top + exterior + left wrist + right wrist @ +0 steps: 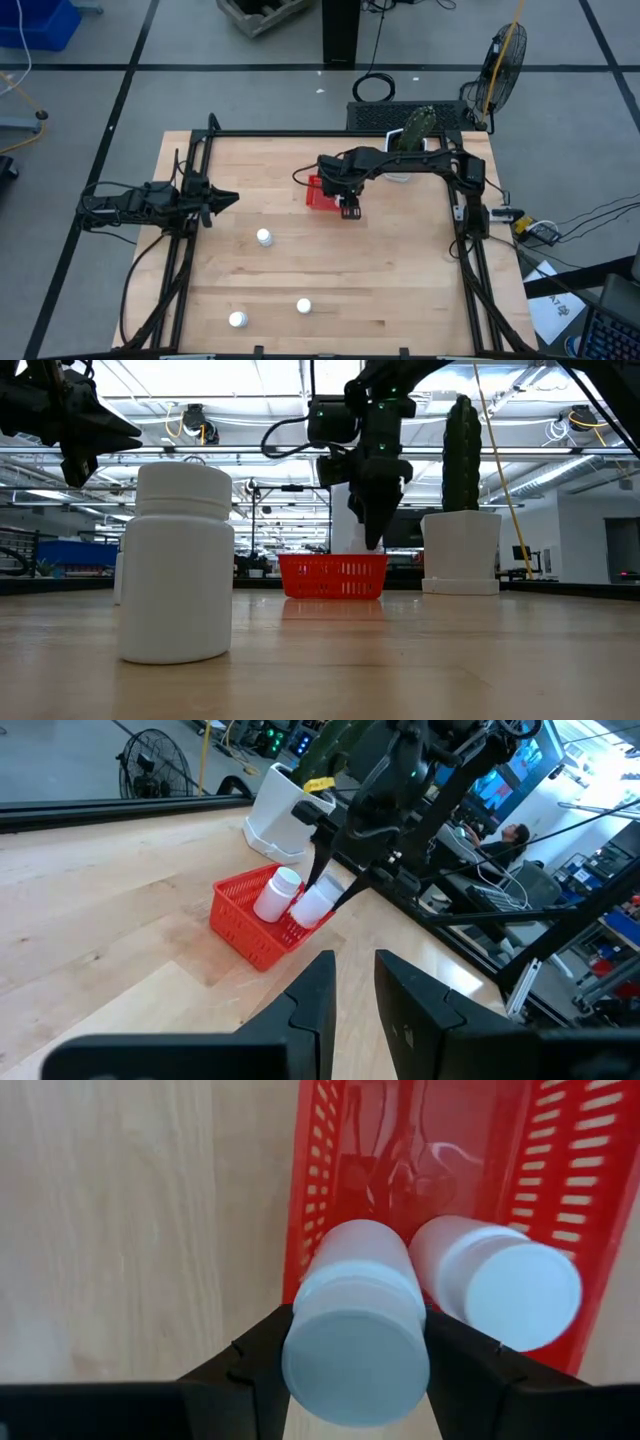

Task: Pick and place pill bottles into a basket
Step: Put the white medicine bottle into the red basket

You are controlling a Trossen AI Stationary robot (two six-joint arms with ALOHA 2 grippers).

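Holding a small white cylindrical pill bottle (pixel 357 1335) between its two dark fingers, right gripper (pixel 349 210) at centre of high view, poised over the near edge of the small red rectangular mesh-sided plastic basket (pixel 321 195); jaws pinching the bottle's sides, cap toward the wrist camera. Standing inside the basket, just beside the held one: second white pill bottle (pixel 497 1280), upright. Standing on the pale wooden table (pixel 400 270), well apart from the basket: three more white bottles, one at centre left (pixel 264 237), one at lower centre (pixel 303 306), one at lower left (pixel 237 320) of high view. Behind the basket, upper centre of high view: white planter pot with green cactus (pixel 418 135). Waiting at left edge of high view, clear of all bottles: left gripper (pixel 226 198), jaws slightly spread, holding nothing. Visible beyond the table in left wrist view: seated person (pixel 510 838) at upper right.
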